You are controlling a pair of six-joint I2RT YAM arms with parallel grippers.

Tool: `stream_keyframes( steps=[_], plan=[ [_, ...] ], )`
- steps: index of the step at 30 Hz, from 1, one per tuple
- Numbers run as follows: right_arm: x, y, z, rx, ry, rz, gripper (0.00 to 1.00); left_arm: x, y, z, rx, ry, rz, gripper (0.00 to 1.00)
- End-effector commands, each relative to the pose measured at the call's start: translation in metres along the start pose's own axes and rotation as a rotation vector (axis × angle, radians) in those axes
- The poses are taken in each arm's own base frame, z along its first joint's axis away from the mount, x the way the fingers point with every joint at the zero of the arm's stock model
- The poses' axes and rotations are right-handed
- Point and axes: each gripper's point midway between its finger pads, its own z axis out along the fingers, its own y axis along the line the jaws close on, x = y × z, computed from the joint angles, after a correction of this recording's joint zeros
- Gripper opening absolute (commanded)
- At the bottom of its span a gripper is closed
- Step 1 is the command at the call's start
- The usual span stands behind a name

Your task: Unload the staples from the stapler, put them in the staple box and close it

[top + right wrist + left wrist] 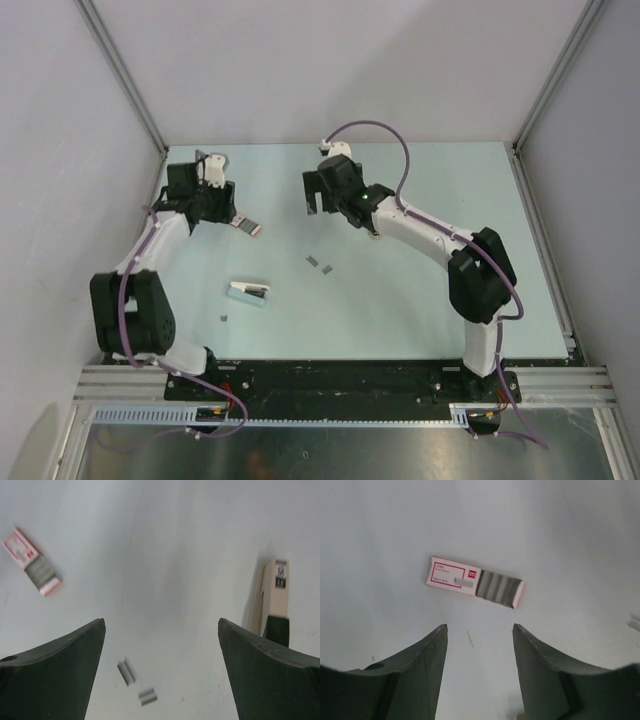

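On the left, the left gripper (480, 627) hangs with its fingers apart and nothing between them, near the pink-and-white box (475, 582), whose tray is slid partly out. A white-and-teal object (250, 291) lies nearer the arm bases. Mid-table lie two loose staple strips (126, 672). The right gripper (162, 622) stands wide open and empty. The stapler (276, 592) sits just beside one finger, outside the gap.

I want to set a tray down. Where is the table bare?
Bare: the pale green table right of the white right arm, out to its right edge. Crowded: left of centre, around the pink-and-white staple box, the white-and-teal oblong object and two loose grey staple strips.
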Motion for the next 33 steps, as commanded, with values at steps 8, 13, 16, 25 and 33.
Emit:
stream_keyframes(
  steps=[8,13,16,25,33],
  plan=[
    [0.003,0.003,-0.065,-0.095,-0.133,0.050,0.99,-0.017,0.037,0.053,-0.122,0.037,-0.139,0.60],
    [0.013,-0.001,-0.074,-0.109,-0.140,0.063,0.99,-0.017,0.037,0.069,-0.127,0.060,-0.168,0.60],
    [0.018,-0.002,-0.077,-0.117,-0.140,0.073,0.99,-0.011,0.040,0.077,-0.135,0.088,-0.186,0.60],
    [0.026,-0.007,-0.082,-0.132,-0.141,0.084,0.97,0.008,0.050,0.095,-0.173,0.191,-0.198,0.62],
    [0.031,0.001,-0.082,-0.190,-0.149,0.110,0.96,0.013,0.061,0.106,-0.214,0.236,-0.186,0.62]
  ],
)
